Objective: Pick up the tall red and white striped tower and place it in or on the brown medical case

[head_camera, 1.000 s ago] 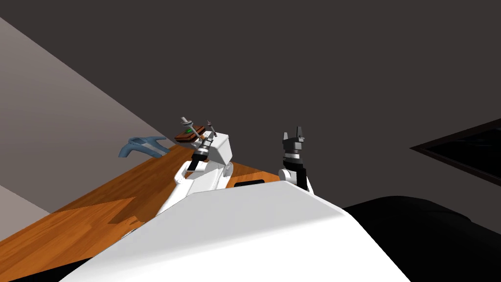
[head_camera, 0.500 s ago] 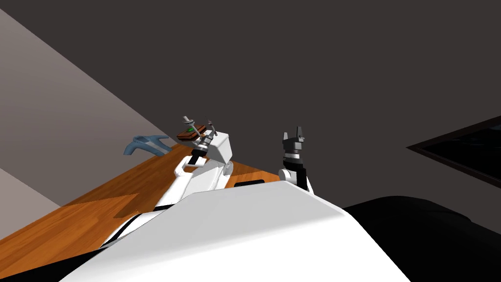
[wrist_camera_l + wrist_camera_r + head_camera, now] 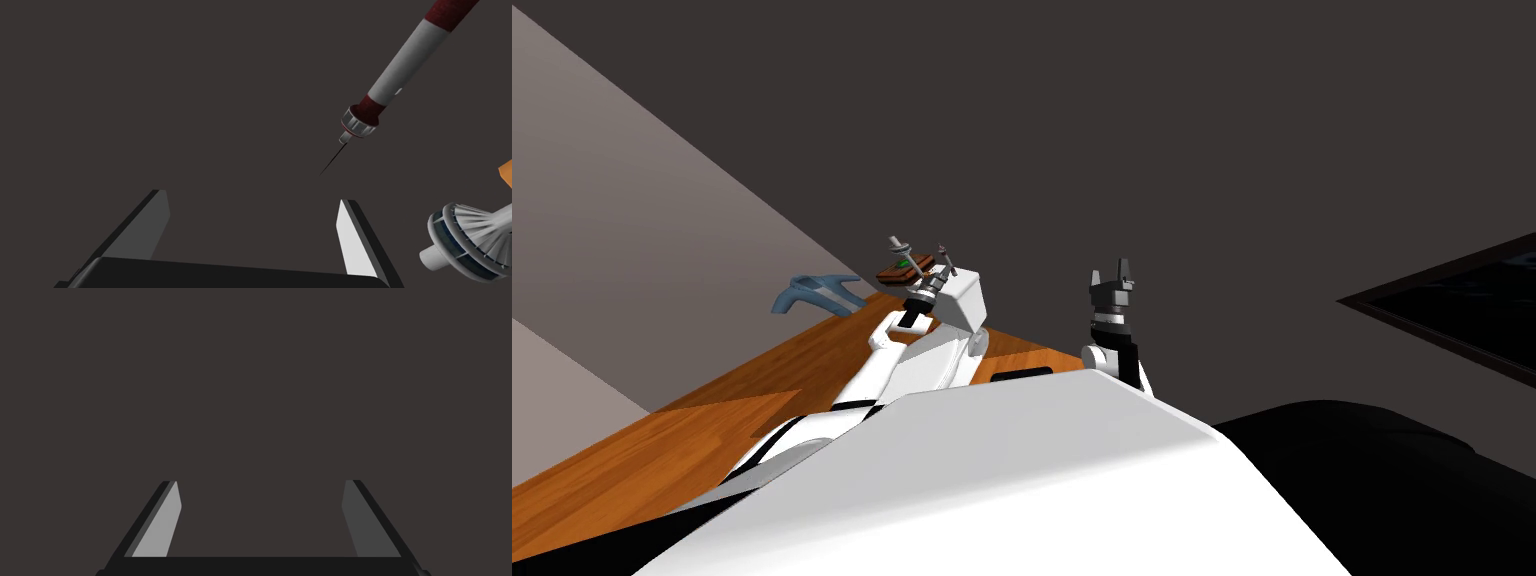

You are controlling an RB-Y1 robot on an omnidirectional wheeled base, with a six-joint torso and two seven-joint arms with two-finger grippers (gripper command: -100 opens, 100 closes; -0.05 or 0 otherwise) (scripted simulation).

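The striped tower (image 3: 401, 71) is a thin red and white shaft ending in a needle tip. It hangs tilted, beyond and off to one side of my left gripper (image 3: 251, 196), which is open with nothing between its fingers. In the head view the tower (image 3: 944, 260) shows small beside the left gripper (image 3: 936, 278), next to the brown case (image 3: 897, 274) with a green mark on its lid. A grey finned disc on a stem (image 3: 467, 239) stands by the case (image 3: 898, 246). My right gripper (image 3: 1115, 270) is raised, apart from the table, and stands open and empty (image 3: 261, 481).
The wooden table (image 3: 762, 390) runs from the lower left towards the case. A blue curved object (image 3: 817, 294) lies at its far edge, left of the case. A dark framed panel (image 3: 1452, 310) is at the right.
My left arm has stretched farther forward towards the case and tower. The head view has shifted slightly. The right arm has not moved.
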